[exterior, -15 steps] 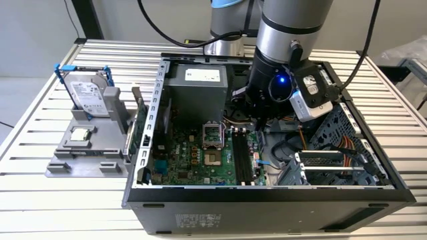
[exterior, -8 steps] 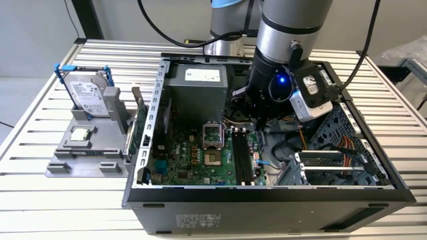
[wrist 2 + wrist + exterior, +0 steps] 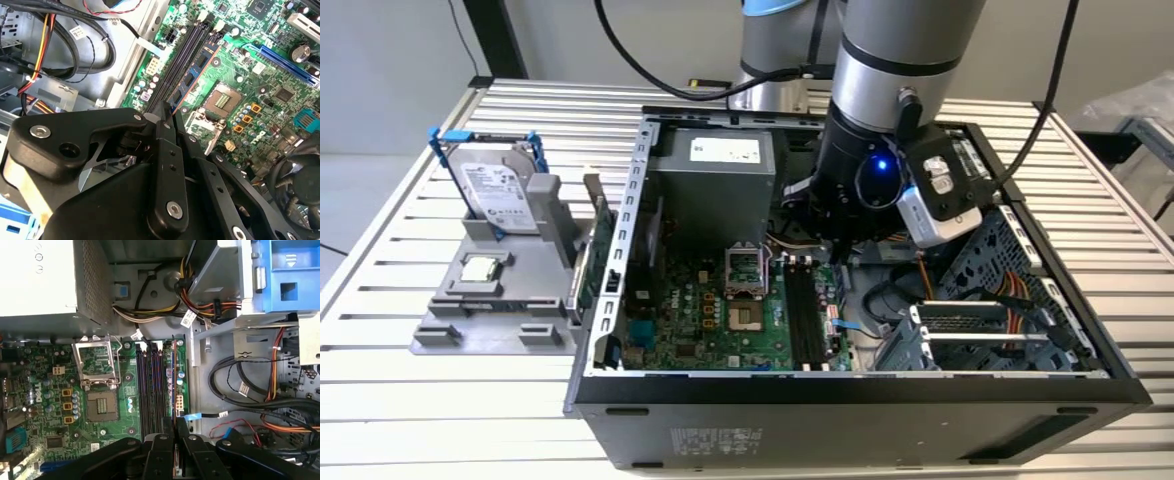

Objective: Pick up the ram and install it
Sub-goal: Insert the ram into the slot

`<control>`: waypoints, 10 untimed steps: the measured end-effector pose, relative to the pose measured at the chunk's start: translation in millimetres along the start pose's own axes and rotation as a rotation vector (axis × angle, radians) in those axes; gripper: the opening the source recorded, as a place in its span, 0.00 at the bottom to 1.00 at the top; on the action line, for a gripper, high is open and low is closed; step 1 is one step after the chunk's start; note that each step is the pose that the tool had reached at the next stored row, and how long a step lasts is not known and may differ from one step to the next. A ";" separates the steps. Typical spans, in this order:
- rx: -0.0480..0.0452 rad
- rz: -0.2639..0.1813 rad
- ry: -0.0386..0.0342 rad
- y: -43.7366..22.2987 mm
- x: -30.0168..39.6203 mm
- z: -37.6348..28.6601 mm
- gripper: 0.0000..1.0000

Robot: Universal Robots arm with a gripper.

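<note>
Greenish ram edge-on, pinched by end effector — apparently over memory slots.

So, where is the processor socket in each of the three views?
Exterior view: socket mid-board, on the exterior view's left of the slots.
Second wrist view: socket beside the slots, past the hand.
First wrist view: socket beside the slots.
Shared landmark: the long black slots.

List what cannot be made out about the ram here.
- Held end of the ram: both wrist views, covered by the gripper.
- Whether it sits in one of the memory slots: first wrist view shows it edge-on.
- Ram in the exterior view: blocked by the arm's wrist.
</note>
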State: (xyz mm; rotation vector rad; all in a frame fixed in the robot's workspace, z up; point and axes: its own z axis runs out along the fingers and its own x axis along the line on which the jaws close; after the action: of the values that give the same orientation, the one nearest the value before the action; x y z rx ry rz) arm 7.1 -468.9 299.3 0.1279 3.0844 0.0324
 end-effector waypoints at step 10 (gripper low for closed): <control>0.0004 0.000 0.0000 -0.3 0.4 6.0 0.00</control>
State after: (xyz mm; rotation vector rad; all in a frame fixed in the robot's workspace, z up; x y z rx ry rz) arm 7.1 -469.0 293.2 0.1280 3.0845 0.0319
